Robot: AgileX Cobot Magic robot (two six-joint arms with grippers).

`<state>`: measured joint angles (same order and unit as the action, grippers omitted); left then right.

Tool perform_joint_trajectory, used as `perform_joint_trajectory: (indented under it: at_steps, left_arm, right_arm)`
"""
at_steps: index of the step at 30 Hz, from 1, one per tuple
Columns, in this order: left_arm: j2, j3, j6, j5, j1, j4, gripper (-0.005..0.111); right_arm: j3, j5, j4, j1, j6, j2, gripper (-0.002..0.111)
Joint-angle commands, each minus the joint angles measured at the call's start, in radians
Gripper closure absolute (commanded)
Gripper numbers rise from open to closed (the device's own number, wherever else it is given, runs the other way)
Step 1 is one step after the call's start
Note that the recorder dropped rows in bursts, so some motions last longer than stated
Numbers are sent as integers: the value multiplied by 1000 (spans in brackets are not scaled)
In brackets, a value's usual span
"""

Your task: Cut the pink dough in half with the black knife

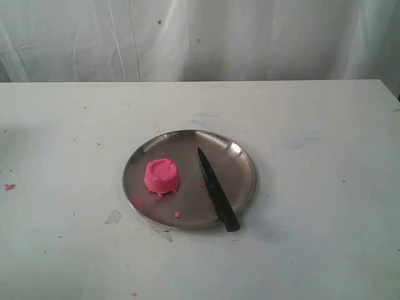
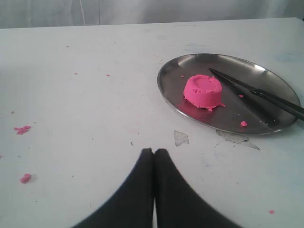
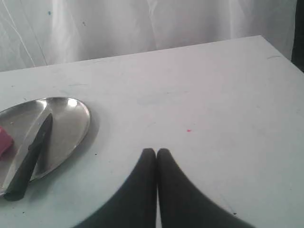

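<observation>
The pink dough [image 1: 162,176] is one squat lump with a dented top, sitting on the left part of the round steel plate [image 1: 240,159]. The black knife [image 1: 217,189] lies across the plate's right part, its handle end over the near rim. In the left wrist view the pink dough [image 2: 203,91] and black knife [image 2: 259,93] lie ahead of my left gripper [image 2: 154,151], which is shut and empty above the table. My right gripper [image 3: 156,151] is shut and empty too, well apart from the black knife [image 3: 29,157]. Neither gripper shows in the exterior view.
Tiny pink crumbs lie on the plate [image 1: 177,214] and on the white table at the left [image 1: 10,186]. A scuffed patch [image 1: 113,217] marks the table near the plate. A white curtain hangs behind the table's far edge.
</observation>
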<state>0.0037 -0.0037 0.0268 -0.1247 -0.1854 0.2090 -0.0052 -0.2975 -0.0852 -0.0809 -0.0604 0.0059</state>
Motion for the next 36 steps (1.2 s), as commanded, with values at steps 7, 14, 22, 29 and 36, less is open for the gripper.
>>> perform_joint_trajectory:
  at_steps: [7,14,22,29,36]
  left_arm:
    - [-4,4,-2,0,3,1,107]
    - [-4,4,-2,0,3,1,107]
    - [-4,4,-2,0,3,1,107]
    - [-4,4,-2,0,3,1,107]
    - [-4,4,-1,0,3,1,107]
  right_arm:
    - [5,329,-139,6,-182,-6,108]
    - [5,589,-147,6,-214,-6,108]
    - [5,733,-146,6,-430,-6,108]
    - [-27,784,281,-6,-916,-6,108]
    - [-317,676,989,-17,-1349,35,108]
